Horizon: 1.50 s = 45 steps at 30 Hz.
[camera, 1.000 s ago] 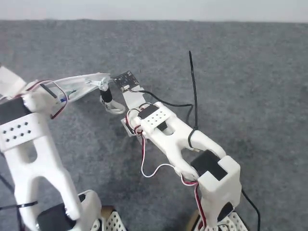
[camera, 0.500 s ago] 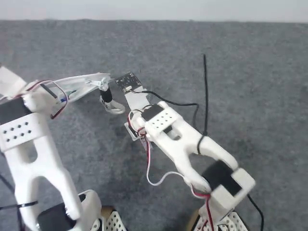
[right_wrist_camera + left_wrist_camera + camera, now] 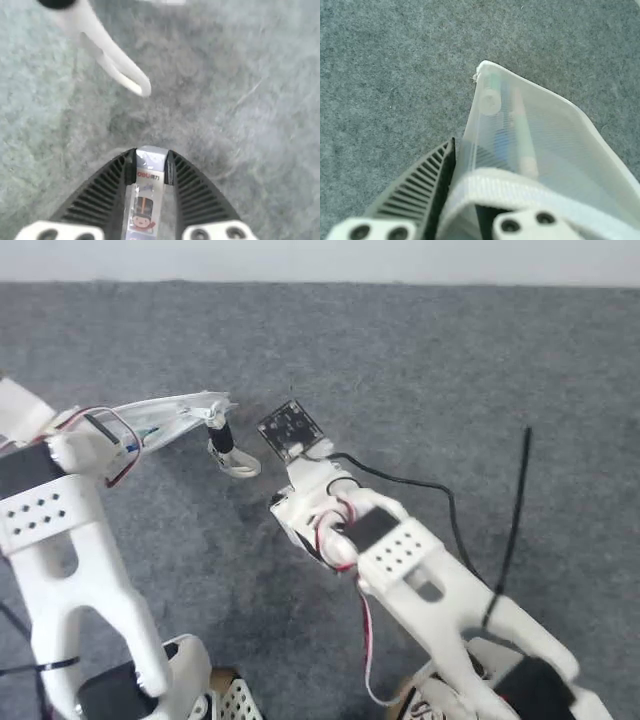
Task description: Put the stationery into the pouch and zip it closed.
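Right gripper (image 3: 150, 156) is pinched almost shut on a stationery piece (image 3: 146, 200), a small flat white block with a printed label, held between two black ribbed jaws. The block's near end is cut off at the picture's edge, so what kind of item it is cannot be told. From above, this gripper sits near the middle of the grey table (image 3: 470, 360), with its fingertips and the block hidden under the wrist and a small camera board (image 3: 291, 430).

Left gripper (image 3: 461, 162) is clamped tight on the pouch (image 3: 540, 135), a translucent mesh bag. One ribbed jaw shows outside the fabric, and the other is mostly covered by the pouch's white edge band. In the high view the pouch lies at about 10 o'clock from the right gripper, stretching from the left arm toward 3 o'clock. Whether it touches the table is unclear.

A white pull loop (image 3: 234, 460) hangs from the pouch's free end, at about 11 o'clock from the right gripper, near it but apart.

Through the mesh show a white-capped tube (image 3: 490, 99), a blue pen-like shape (image 3: 501, 142) and a pale stick (image 3: 522, 137), all blurred. How far the zip is drawn cannot be made out.
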{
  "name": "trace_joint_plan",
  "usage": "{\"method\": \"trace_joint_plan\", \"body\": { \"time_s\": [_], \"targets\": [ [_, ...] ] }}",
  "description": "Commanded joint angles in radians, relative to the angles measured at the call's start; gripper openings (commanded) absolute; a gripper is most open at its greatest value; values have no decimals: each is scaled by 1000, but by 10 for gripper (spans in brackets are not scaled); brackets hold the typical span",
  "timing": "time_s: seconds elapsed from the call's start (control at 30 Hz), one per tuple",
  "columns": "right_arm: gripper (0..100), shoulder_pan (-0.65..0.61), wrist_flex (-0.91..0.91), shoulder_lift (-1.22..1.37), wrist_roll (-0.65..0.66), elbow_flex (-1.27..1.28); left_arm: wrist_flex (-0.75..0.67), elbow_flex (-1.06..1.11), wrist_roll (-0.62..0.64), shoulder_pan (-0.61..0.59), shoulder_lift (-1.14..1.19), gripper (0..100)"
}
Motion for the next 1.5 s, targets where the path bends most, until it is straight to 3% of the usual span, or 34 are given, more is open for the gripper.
{"method": "trace_joint_plan", "body": {
  "time_s": [0.0, 0.6, 0.87, 1.1, 1.47],
  "targets": [
    [6, 4, -44, -127, 14, 3, 0, 4, 11, 21, 8, 12],
    [6, -51, -74, -490, -69, 97, 29, 4, 8, 126, 8, 12],
    [6, -140, -346, -510, -55, 153, 29, 4, 8, 126, 8, 12],
    [6, -156, -545, -510, 55, 155, 29, 5, 6, 126, 8, 12],
    [6, -171, -889, -427, 55, 150, 26, 5, 6, 124, 15, 12]
  ]
}}
